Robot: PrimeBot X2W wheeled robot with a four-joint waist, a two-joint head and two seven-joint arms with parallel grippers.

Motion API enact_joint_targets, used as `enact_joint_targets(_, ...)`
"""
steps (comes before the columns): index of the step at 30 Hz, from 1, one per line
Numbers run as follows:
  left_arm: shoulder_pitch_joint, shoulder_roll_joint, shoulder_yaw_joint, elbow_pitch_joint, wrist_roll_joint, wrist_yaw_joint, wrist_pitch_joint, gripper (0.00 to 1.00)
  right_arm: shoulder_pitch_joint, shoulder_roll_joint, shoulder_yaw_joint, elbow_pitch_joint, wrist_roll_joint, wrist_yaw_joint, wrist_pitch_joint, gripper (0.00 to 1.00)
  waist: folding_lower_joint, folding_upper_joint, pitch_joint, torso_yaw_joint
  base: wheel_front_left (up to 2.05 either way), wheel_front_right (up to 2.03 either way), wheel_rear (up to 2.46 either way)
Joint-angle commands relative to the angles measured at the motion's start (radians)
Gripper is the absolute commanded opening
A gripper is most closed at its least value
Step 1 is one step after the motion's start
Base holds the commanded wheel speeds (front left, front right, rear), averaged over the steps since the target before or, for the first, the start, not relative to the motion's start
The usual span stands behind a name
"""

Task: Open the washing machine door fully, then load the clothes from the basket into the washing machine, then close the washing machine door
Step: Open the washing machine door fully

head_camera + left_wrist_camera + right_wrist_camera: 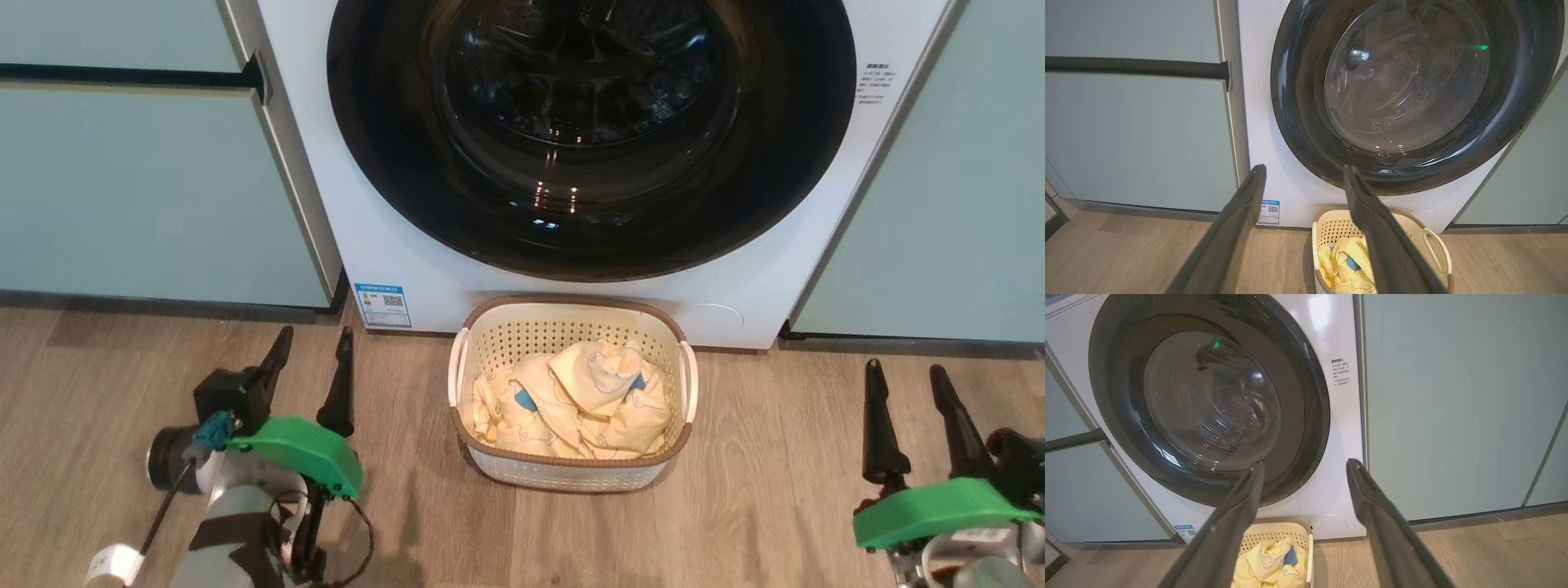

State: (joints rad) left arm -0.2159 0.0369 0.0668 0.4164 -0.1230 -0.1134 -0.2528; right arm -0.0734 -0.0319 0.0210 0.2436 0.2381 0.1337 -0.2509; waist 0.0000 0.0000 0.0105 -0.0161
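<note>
Squarely shut, the washing machine door point(588, 139) sits flush on the white washing machine point(424, 278). Just below it, on the wooden floor point(775, 506), the basket point(571, 478) stands close against the machine's front, with the clothes point(571, 400) heaped inside. The left fingers point(339, 384) hang to the basket's left, spread apart and empty. The right fingers point(878, 425) are likewise apart and empty on its right. Pale teal cabinets point(147, 188) flank the machine.

We see our left claw point(1304, 168) spread wide and empty before the closed washing machine door point(1298, 122). The basket point(1331, 230) sits on the floor point(1126, 253) just before the washing machine point(1257, 130), holding the clothes point(1343, 261).
</note>
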Motion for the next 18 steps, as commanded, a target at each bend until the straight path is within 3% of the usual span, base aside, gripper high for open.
enact_joint_targets(1, -0.056, 0.013, 0.031, -0.031, 0.003, -0.008, -0.009, 1.0, -0.053, -0.018, 0.024, -0.028, 0.01, -0.003, -0.011, 1.0, 0.0, 0.0, 0.001, 0.0, 0.61, 0.61, -1.22)
enact_joint_targets(18, -0.057, 0.013, 0.027, -0.016, 0.011, -0.013, -0.009, 1.0, -0.056, -0.018, 0.024, -0.023, 0.014, -0.003, -0.011, 1.0, 0.0, 0.0, -0.002, -0.003, 1.1, 1.1, -2.21)
